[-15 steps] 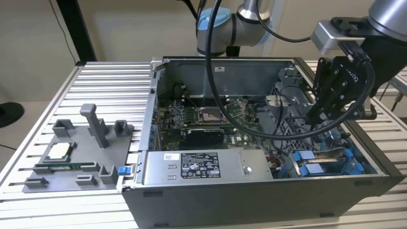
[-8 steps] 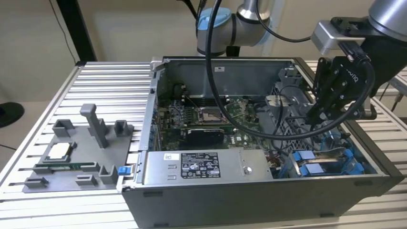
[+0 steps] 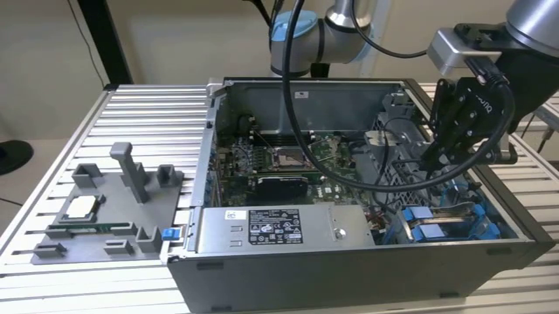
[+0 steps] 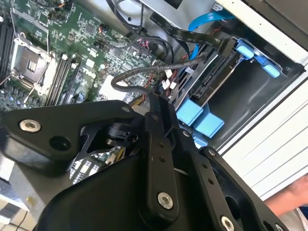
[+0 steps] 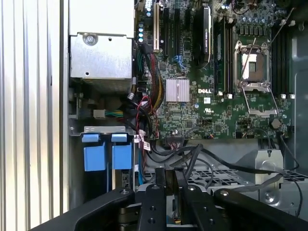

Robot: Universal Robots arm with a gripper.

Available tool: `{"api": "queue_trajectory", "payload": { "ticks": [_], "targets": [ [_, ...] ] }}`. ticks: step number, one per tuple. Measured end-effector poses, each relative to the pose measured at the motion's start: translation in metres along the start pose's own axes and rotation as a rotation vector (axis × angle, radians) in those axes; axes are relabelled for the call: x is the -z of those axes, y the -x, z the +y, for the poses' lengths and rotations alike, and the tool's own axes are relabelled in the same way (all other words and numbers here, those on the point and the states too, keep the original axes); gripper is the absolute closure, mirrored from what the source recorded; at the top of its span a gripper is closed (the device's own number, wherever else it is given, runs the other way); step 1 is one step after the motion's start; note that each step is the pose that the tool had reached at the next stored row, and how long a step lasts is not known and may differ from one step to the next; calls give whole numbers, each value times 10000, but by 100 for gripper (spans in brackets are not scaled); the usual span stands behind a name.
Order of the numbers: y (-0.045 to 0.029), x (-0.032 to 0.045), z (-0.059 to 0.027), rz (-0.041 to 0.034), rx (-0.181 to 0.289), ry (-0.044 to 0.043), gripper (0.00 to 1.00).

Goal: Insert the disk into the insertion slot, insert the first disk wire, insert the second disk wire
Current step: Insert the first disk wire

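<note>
Blue plastic tabs tell you where the disk (image 3: 426, 227) is: it lies in the insertion slot (image 5: 226, 175), the perforated grey bay in the near corner of the open computer case (image 3: 349, 278), on the exterior view's right. In the second wrist view the tabs face out of the bay, and a dark edge of the drive runs back behind them. Your gripper (image 3: 434, 159) hangs inside the case just beyond that bay, over the tangle of cables between the bay and the motherboard (image 5: 211, 106). The fingers (image 4: 153, 115) are drawn together with almost no gap at the tips. A black wire (image 4: 117, 83) loops right beside those tips and runs off toward the back end of the drive. You cannot tell from these views whether the tips actually pinch it. A blue cable (image 4: 202, 21) curves along the case wall farther back. A grey metal box (image 3: 271, 229) with a black-and-white sticker fills the near side of the case, to the exterior view's left of the bay. Outside the case, a grey fixture tray (image 3: 88, 243) with upright posts rests on the slatted aluminium table (image 3: 148, 124), well apart from the gripper. Part of a person's hand (image 4: 294, 196) shows beyond the case wall in the second wrist view.
</note>
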State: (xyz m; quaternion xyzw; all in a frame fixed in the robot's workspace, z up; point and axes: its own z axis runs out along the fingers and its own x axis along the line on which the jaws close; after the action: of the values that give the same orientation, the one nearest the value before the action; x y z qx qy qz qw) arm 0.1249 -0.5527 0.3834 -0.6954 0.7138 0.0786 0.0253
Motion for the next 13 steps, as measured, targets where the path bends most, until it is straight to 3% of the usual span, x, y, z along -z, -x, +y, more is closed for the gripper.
{"api": "queue_trajectory", "payload": {
  "ticks": [2,6,7,13],
  "targets": [
    [-1,-6,-1,92,-6,-3,100],
    [-2,-15,-4,533,-39,-17,100],
    [-5,-15,-6,809,-60,-25,100],
    [-24,-13,-11,1785,-131,-57,100]
  ]
}}
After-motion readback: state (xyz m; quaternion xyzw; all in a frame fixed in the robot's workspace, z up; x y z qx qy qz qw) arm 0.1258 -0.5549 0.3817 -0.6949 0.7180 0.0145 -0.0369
